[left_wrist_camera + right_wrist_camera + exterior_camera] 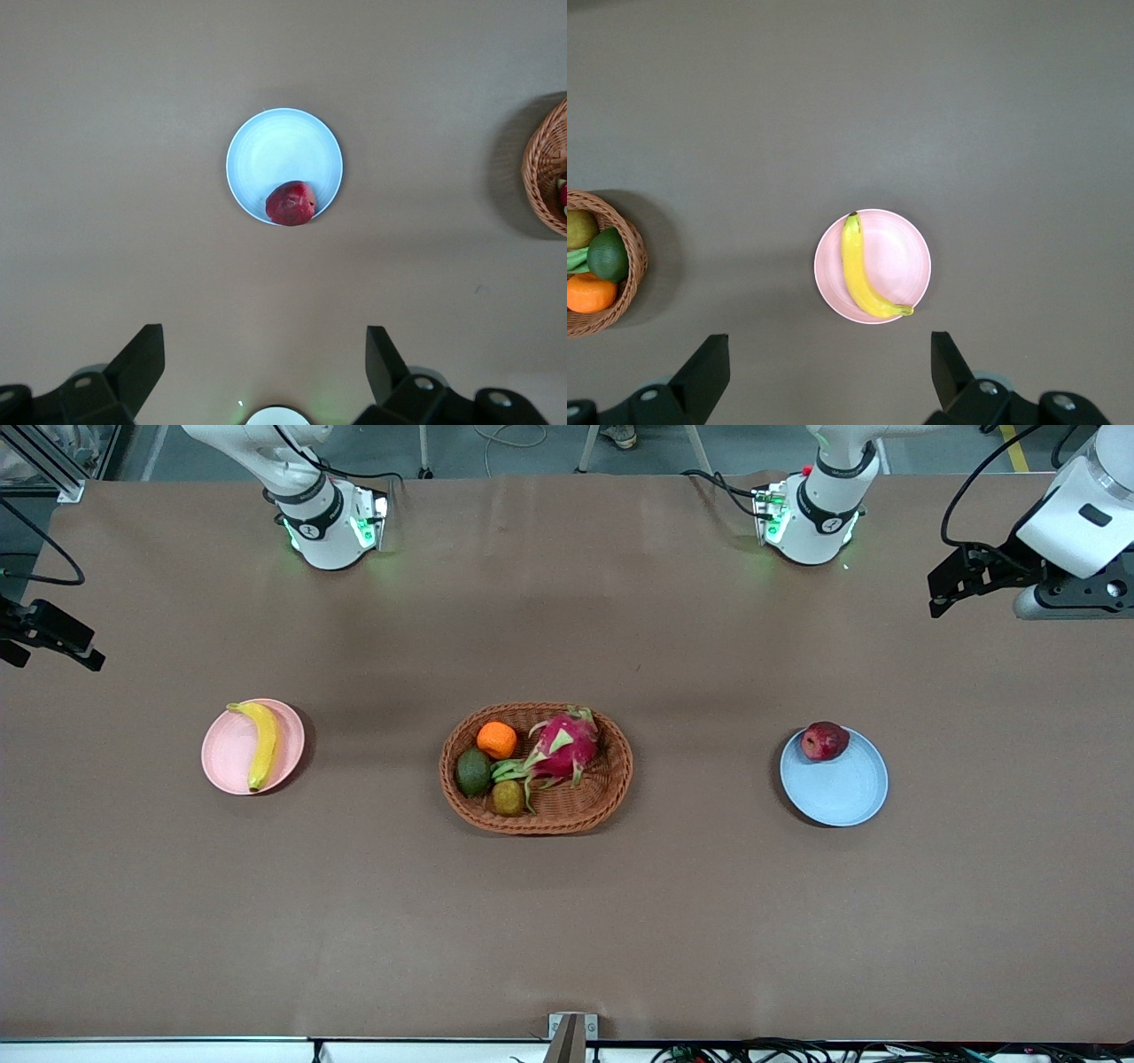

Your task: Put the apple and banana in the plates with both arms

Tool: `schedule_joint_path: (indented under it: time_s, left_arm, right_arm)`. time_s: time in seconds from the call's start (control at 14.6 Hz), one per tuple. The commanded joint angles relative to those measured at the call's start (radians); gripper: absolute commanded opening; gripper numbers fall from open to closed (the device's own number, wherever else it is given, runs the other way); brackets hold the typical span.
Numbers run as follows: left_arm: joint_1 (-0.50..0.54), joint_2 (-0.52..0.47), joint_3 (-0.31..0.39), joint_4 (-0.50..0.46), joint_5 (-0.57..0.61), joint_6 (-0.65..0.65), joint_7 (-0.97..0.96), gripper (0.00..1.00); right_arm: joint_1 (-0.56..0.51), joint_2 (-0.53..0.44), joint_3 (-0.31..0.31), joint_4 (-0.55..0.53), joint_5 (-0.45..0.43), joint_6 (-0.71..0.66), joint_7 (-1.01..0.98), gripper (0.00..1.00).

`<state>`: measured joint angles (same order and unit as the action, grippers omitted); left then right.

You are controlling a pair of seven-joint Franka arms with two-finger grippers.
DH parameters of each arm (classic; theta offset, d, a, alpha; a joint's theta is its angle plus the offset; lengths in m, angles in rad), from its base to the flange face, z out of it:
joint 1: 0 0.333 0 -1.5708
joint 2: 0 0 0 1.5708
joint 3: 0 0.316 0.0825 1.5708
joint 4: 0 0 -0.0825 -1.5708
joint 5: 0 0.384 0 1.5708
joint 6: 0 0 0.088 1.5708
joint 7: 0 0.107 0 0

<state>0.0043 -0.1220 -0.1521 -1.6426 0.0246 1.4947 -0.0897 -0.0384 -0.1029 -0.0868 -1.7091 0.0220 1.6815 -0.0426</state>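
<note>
The banana lies across the pale pink plate toward the right arm's end of the table; both show in the right wrist view, the banana on the plate. The dark red apple rests on the pale blue plate, at the rim farther from the front camera; the left wrist view shows the apple on the plate. My left gripper is open and empty, raised over the table's left-arm end. My right gripper is open and empty, raised over the right-arm end.
An oval wicker basket stands mid-table between the plates. It holds an orange, an avocado, a pink dragon fruit and a brownish-green fruit. The arm bases stand along the table's edge farthest from the front camera.
</note>
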Motion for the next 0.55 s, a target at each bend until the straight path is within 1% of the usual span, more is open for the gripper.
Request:
schedule_joint_path:
  time_s: [0.0,0.48]
  left_arm:
    - [0.013,0.025,-0.003,0.044,-0.019,-0.001,0.018,1.0]
    - [0.01,0.028,-0.004,0.043,-0.04,-0.002,0.007,1.0]
  right_arm:
    - [0.006,-0.029,-0.007,-0.027,-0.019,0.014,0.009,1.0]
    - [0.011,-0.029,-0.005,-0.027,-0.019,0.015,0.007,1.0]
